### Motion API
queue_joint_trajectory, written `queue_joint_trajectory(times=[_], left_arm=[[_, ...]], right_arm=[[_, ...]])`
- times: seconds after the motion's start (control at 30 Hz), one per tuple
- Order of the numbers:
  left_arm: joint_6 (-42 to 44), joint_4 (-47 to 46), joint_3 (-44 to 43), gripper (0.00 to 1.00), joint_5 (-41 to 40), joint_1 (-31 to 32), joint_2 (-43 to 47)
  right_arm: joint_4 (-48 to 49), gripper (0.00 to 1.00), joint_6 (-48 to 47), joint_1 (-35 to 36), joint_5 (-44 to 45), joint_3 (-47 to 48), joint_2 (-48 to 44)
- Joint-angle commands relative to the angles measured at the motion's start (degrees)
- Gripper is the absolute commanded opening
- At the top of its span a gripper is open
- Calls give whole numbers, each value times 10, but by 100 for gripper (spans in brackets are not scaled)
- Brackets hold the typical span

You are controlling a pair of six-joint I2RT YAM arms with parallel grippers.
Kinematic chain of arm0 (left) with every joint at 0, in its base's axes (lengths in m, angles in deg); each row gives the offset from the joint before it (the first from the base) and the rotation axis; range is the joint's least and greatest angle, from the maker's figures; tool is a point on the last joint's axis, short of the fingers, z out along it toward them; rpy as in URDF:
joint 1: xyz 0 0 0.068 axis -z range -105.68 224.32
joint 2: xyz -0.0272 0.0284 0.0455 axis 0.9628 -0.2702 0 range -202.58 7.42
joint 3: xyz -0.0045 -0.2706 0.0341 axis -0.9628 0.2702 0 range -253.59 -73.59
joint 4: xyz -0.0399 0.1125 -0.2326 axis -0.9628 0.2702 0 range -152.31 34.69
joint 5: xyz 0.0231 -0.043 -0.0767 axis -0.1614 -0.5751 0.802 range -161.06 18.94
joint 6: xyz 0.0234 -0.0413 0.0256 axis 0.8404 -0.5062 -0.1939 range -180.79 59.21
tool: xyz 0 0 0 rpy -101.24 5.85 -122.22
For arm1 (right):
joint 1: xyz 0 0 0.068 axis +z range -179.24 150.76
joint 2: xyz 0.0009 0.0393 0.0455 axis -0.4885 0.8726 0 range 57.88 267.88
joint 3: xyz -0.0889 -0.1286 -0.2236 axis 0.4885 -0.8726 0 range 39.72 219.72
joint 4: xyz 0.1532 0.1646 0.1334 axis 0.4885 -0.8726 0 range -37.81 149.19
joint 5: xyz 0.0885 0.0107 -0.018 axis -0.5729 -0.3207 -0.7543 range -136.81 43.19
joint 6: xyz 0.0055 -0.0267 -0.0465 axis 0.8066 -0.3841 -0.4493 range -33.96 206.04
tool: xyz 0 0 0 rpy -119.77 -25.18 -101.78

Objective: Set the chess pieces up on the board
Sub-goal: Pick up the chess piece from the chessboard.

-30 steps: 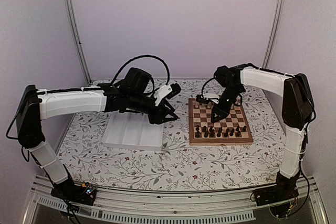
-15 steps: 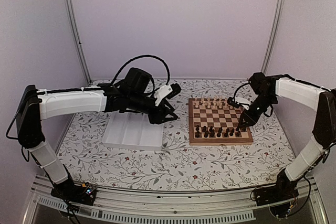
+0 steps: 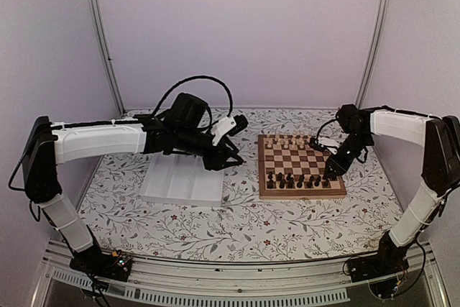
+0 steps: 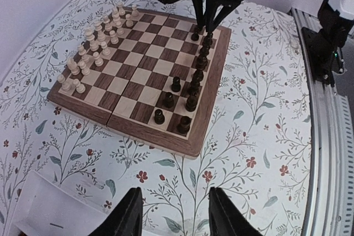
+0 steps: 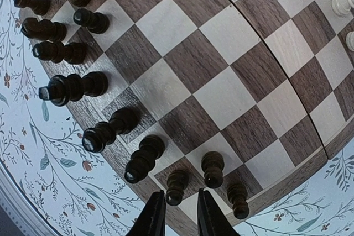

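I see the square wooden chessboard right of the white plastic tray; dark chess pieces on its near edge, pale wooden pieces on its far edge.

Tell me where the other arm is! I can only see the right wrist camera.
Observer: The left gripper hovers at the white tray's edge, left of the board.
Operator: Is it holding anything?
Observer: No, its fingers stand apart with nothing between them.
Operator: Where are the pale pieces?
Observer: The pale pieces crowd the board's far edge, opposite the dark chess pieces.
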Motion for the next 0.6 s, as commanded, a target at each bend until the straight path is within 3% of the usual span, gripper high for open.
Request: queue_joint_trajectory(times=[0.0,0.57], left_arm=[[6,10,-14,43,0,8,-10],[8,15,-19,43,2,8,-13]], right_arm=[[15,23,7,1,10,-11,14],[13,19,9,1,14,-19,31]])
